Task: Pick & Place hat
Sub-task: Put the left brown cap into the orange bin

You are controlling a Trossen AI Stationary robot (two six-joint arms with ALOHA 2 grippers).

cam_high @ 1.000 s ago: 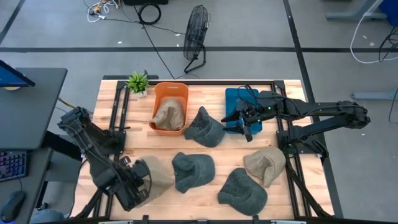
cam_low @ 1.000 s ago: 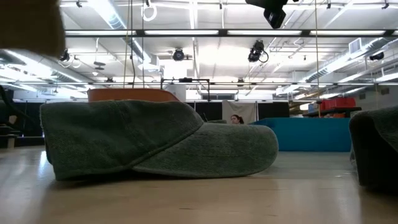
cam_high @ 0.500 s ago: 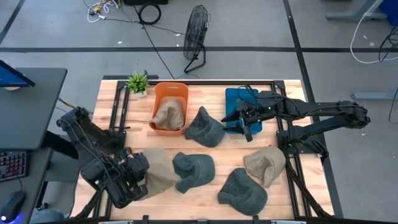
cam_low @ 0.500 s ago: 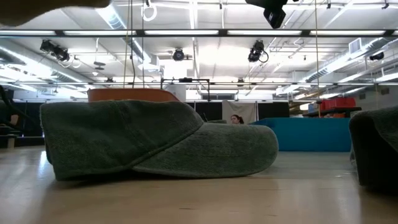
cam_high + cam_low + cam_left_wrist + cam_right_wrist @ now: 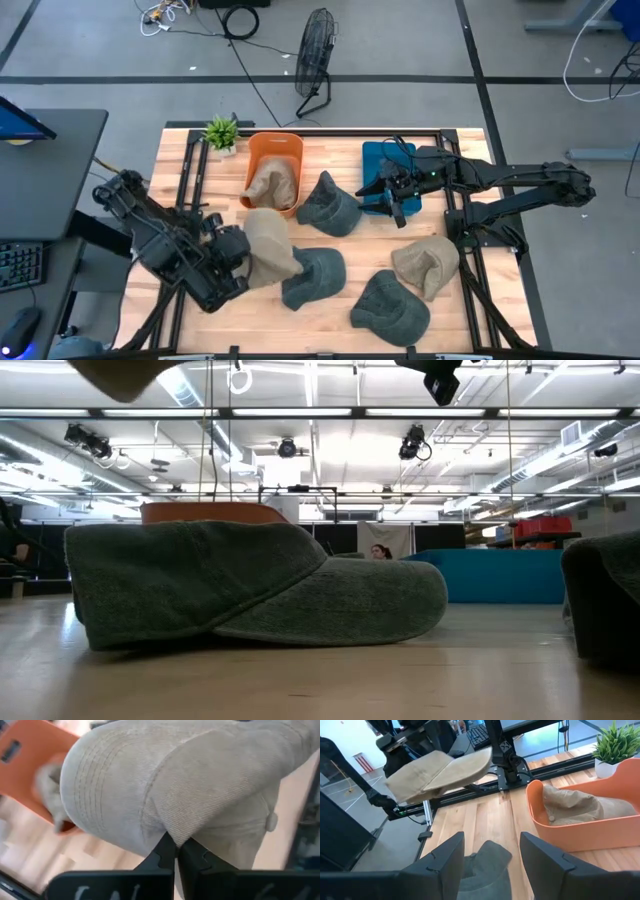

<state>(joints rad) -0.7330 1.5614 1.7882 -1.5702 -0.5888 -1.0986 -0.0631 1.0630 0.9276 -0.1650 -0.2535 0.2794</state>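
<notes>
My left gripper (image 5: 238,258) is shut on a beige cap (image 5: 268,246), held above the table between the orange bin (image 5: 258,150) and a green cap (image 5: 315,276). The held cap also shows in the right wrist view (image 5: 440,772) and fills the left wrist view (image 5: 165,785). A second beige cap (image 5: 270,185) lies in the orange bin. My right gripper (image 5: 392,197) is open and empty above the near edge of the blue bin (image 5: 385,158). My left gripper pinches a fold of the cap's crown cloth (image 5: 172,831) between its two fingers, beside the stitched brim (image 5: 95,795). The fingers come from the table's near left. The cap is lifted clear of the table, roughly level, as the right wrist view shows.
Two more green caps (image 5: 330,205) (image 5: 390,306) and another beige cap (image 5: 425,266) lie on the wooden table. A small potted plant (image 5: 220,132) stands at the far left beside the orange bin. A green cap (image 5: 250,585) takes up the left and middle of the low view.
My left gripper, still shut on the beige cap, has risen and gone from the table's near left toward the far edge and the orange bin. The cap has been lifted clear of the table and now overlaps the green cap from above.
</notes>
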